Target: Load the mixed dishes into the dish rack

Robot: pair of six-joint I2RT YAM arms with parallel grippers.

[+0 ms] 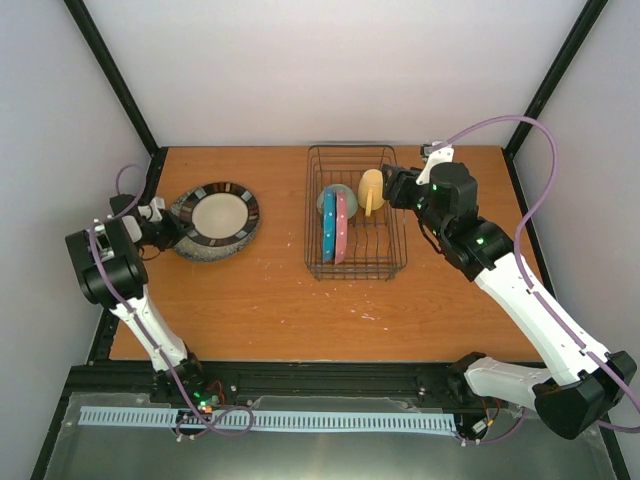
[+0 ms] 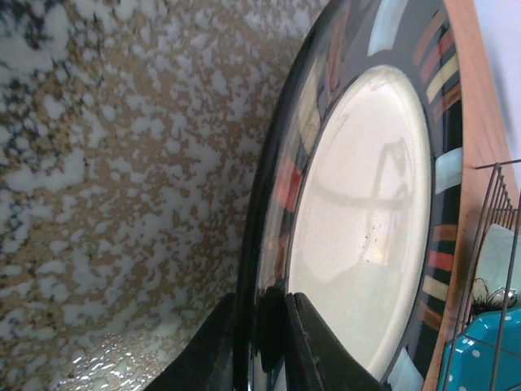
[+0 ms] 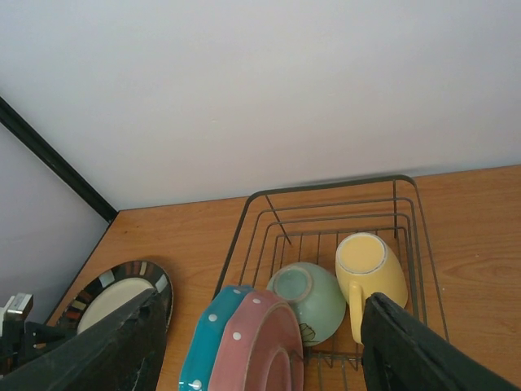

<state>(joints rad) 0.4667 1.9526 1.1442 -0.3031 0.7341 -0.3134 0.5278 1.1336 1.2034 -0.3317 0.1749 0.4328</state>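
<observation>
At the left side the left pincer [image 2: 262,303] is closed on the rim of a striped plate [image 1: 222,212], one finger on each side of the edge. This plate has a dark rim with coloured stripes and a cream middle. It lies on the larger grey speckled plate [image 1: 200,250], whose speckled surface fills the left part of the left wrist view. Both plates are on the left part of the tabletop [image 1: 260,310], well apart from the dish rack [image 3: 326,186], so the grey speckled plate is not yet loaded.

The dish rack stands in the middle of the tabletop, toward the far wall. Inside it, at its left side, the blue dotted plate [image 3: 207,342] stands on its edge, and the pink-red dotted plate [image 3: 260,342] stands on its edge just beside it on the right. The two seem to touch. Behind them, toward the far end of the rack, the pale green bowl [image 3: 313,301] lies on its side with its base turned toward the right wrist camera. To the right of the bowl is the yellow mug [image 3: 370,273], tilted, with its handle toward the near side.

The right pincer [image 3: 262,301] is at the right edge of the rack, beside the mug. Its fingers are wide apart and hold nothing.
</observation>
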